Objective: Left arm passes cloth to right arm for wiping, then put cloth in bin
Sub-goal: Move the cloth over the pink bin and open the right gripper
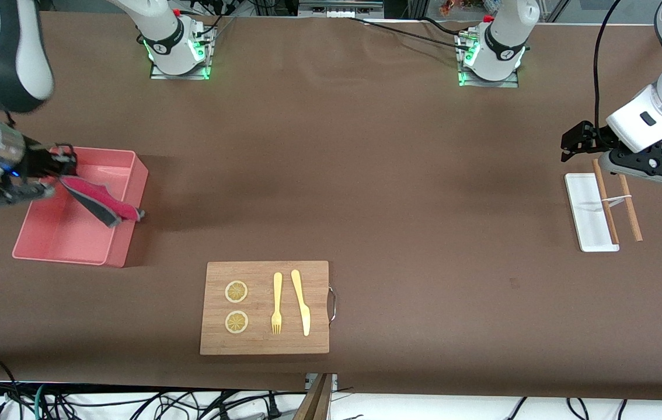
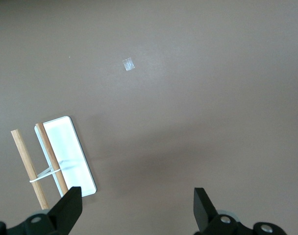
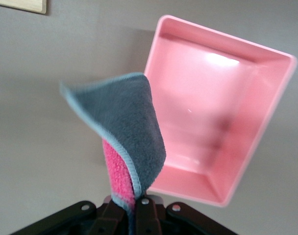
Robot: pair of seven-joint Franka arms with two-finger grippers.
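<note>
My right gripper (image 1: pixel 64 162) is shut on one corner of the cloth (image 1: pixel 101 202) and holds it in the air over the pink bin (image 1: pixel 130 154). The cloth hangs slack, pink face and dark grey face both showing, its free end over the bin's wall that faces the left arm's end. In the right wrist view the cloth (image 3: pixel 125 120) hangs from my right gripper (image 3: pixel 134 211) beside the bin (image 3: pixel 266 122), whose inside is bare. My left gripper (image 1: pixel 571 144) is open and empty above the table by the white tray; in its wrist view my left gripper (image 2: pixel 136 210) has its jaws wide apart.
A white tray (image 1: pixel 583 211) with two banded wooden sticks (image 1: pixel 629 207) lies at the left arm's end, also in the left wrist view (image 2: pixel 73 147). A wooden cutting board (image 1: pixel 261 344) with lemon slices, fork and knife lies near the front edge.
</note>
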